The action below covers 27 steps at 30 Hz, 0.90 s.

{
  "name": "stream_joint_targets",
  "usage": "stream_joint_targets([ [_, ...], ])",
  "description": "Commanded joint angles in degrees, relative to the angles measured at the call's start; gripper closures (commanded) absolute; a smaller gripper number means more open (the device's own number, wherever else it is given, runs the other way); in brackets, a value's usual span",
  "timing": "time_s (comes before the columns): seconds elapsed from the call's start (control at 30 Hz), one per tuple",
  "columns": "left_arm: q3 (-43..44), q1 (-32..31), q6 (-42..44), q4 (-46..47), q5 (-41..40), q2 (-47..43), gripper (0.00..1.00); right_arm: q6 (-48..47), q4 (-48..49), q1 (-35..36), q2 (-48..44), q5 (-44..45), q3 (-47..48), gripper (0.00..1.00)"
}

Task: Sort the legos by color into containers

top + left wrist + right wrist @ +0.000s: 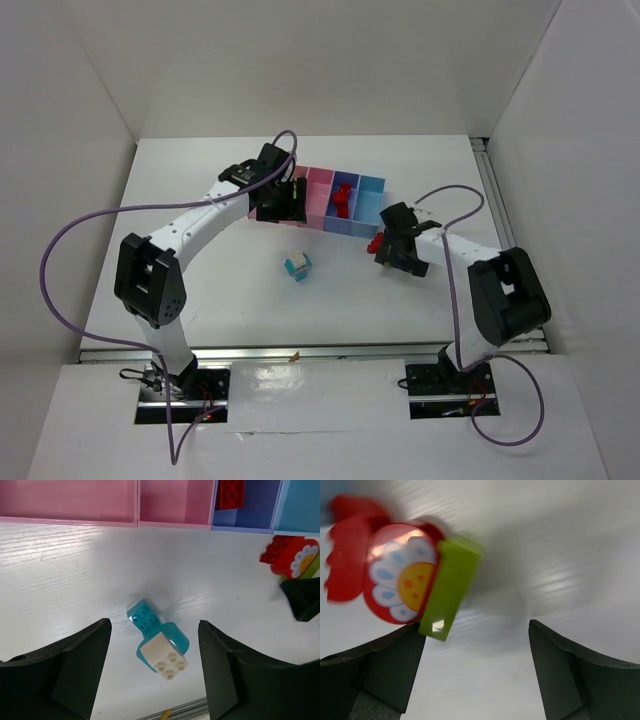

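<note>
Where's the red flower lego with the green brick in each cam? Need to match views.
Top external: red flower lego on the table, right of centre.
Left wrist: upper right edge.
Right wrist: upper left, blurred.
Shared landmark: the right claw, directly beside it in all three views.

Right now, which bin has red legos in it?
The periwinkle blue bin, between a pink bin and the light blue end bin; red bricks lie inside it.
</note>
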Motion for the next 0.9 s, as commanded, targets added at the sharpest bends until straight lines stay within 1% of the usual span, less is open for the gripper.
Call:
stream_joint_targets([
  [0.0,-1.0,-0.7,0.8,1.7,0.3,-1.6,0.19,2.2,-2.6,-5.1,-5.2,1.6,-2.7,0.11],
  [0.03,-1.0,-0.7,0.8,1.7,0.8,-1.1,0.19,2.2,-2.6,-6.7,-6.9,0.8,-3.3,0.12],
  [0.17,-1.0,-0.7,0.3,1.7,0.8,-1.1,0.19,1.6,-2.0,-6.7,-10.1,-1.2,-2.8,0.12],
  [0.37,-1.0,-1.2,0.3,1.7,1.3,-1.1,0.19,2.1,3.2,-6.7,-14.6,-8.2,-1.4,0.12],
  [0.43,-1.0,-1.7,0.3,1.7,1.3,-1.1,0.19,0.4,3.8,-6.7,-13.2,-10.4,1.0,0.09],
  [0.47,-1.0,-1.7,0.3,1.7,1.3,-1.1,0.19,-0.4,3.8,-6.7,-10.3,-10.4,2.3,0.08],
  [0.5,-1.0,-1.7,0.3,1.7,1.3,-0.6,0.19,-1.1,2.2,-6.7,-8.8,-9.5,3.6,0.08],
  [0.57,-1.0,-1.7,0.3,1.7,1.3,-0.6,0.19,-5.2,2.2,-6.7,-5.0,-9.5,6.5,0.06],
  [0.6,-1.0,-2.3,0.3,1.7,0.8,-0.6,0.19,-6.7,1.6,-6.7,-3.8,-9.5,7.3,0.04],
  [0.63,-1.5,-2.3,0.3,2.2,0.8,-1.1,0.19,-9.8,1.6,-6.7,-2.6,-9.0,9.1,0.04],
  [0.67,-1.5,-2.3,0.3,2.2,0.8,-1.1,0.19,-10.4,0.2,-6.7,-0.1,-7.5,10.2,0.03],
  [0.7,-2.1,-2.3,0.3,2.2,0.8,-1.1,0.19,-11.0,-1.6,-6.7,0.9,-6.4,10.8,0.03],
  [0.77,-3.1,-2.3,-0.3,2.2,0.3,-1.6,0.19,-13.4,-2.1,-6.7,2.1,-5.0,11.4,0.02],
  [0.87,-4.7,-2.3,-0.8,2.7,1.3,-2.2,0.19,-14.9,-2.1,-6.7,3.5,-5.3,11.4,0.02],
])
